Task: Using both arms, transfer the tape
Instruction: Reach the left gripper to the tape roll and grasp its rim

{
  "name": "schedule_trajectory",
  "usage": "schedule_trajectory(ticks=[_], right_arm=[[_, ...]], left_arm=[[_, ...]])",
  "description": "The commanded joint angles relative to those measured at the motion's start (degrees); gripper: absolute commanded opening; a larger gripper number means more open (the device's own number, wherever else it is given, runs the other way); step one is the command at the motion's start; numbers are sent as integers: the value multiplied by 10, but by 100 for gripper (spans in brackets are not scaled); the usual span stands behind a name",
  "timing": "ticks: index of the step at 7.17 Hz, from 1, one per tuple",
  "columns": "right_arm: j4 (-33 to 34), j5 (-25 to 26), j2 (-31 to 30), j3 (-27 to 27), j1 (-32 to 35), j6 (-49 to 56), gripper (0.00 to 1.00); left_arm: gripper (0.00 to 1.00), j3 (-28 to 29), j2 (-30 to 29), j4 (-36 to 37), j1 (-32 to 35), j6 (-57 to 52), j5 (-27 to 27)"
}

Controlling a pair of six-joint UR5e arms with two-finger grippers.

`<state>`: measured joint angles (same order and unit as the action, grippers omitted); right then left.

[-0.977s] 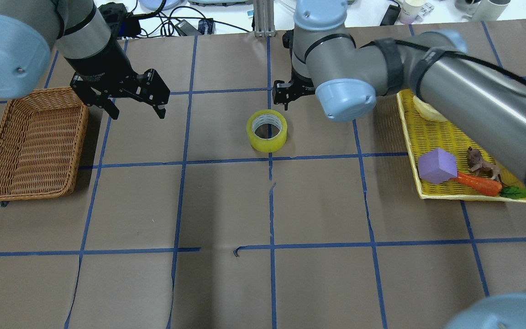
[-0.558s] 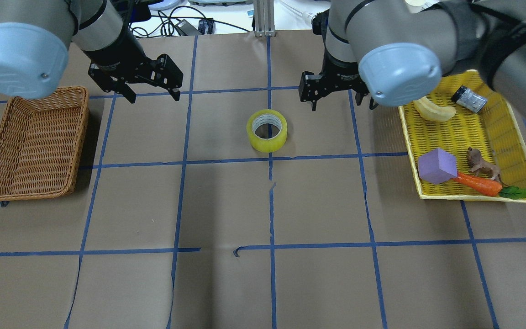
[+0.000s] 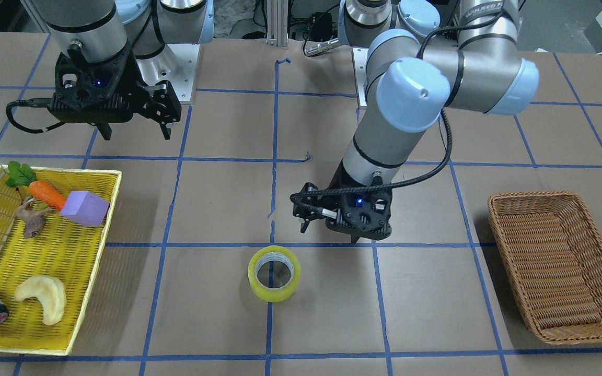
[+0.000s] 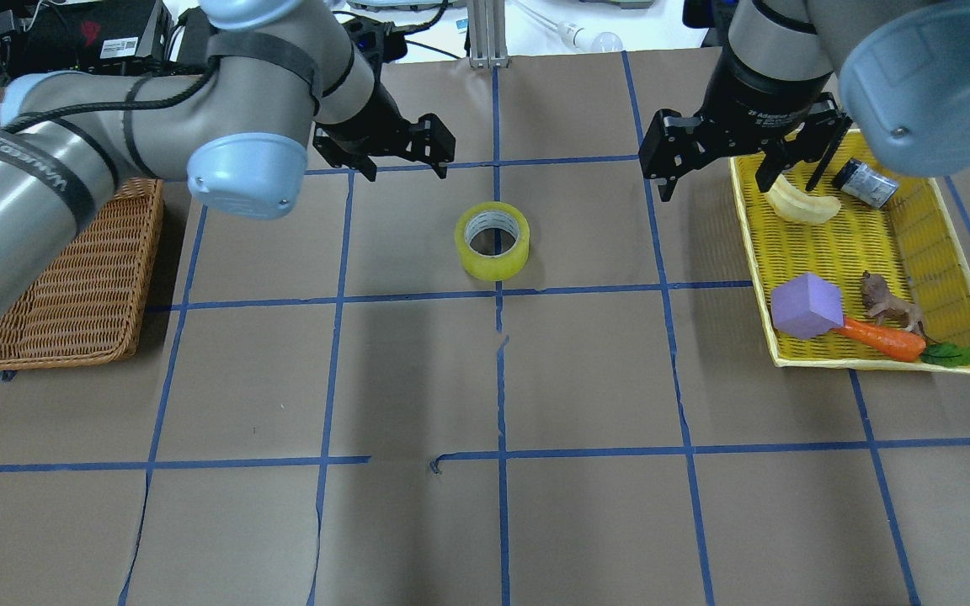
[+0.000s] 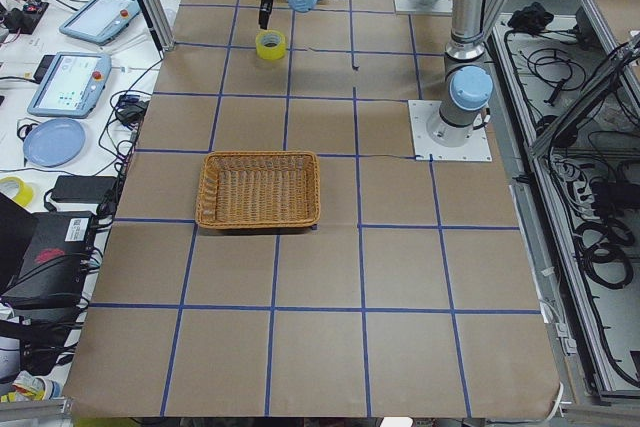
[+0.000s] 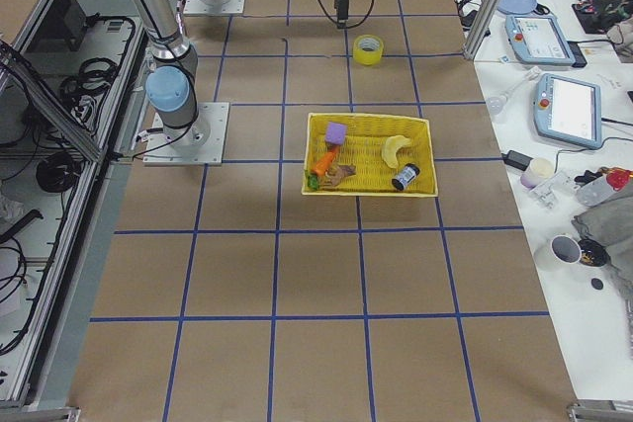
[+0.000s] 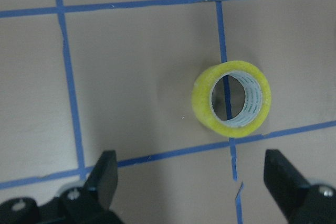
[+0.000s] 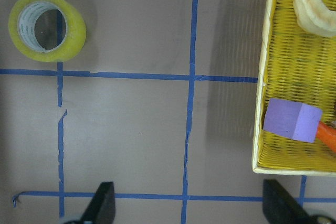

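Tape lies flat mid-table, hole up, so its axis is vertical and it has no real long side. Looks light and stiff to me, outer wrap probably slick. I'd pinch the wall, one finger down the core, or just span the whole ring. Left gripper hovers near it, jaws wide apart, empty. Right gripper is spread open too, off by the tray.

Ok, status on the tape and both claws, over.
Left claw open, near tape. Right claw open, by yellow tray. Tape flat on table, ungripped. Nothing blocking it.
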<state>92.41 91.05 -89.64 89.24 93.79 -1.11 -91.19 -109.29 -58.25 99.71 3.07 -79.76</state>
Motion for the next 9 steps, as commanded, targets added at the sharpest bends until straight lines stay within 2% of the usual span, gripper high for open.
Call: schedule_trajectory(ticks=[1,4,6,7,8,9], right_arm=[[-3,-12,3,-29,2,-4,100],[-8,-25,1,-30,3,-5,100],[-49,-22,-2,-36,3,-4,100],[-50,-21,-2,-36,3,-5,100],[-50,-19,-2,-36,3,-4,100],[-51,-19,-3,-33,3,-4,100]], left_arm=[[100,0,-75,65,20,4,1],[100,0,-139,124,22,0,0],[100,3,-166,136,22,-2,-1],[97,2,-172,137,22,-3,-3],[60,0,-167,135,22,2,-7],[19,-2,-167,131,22,9,-27]])
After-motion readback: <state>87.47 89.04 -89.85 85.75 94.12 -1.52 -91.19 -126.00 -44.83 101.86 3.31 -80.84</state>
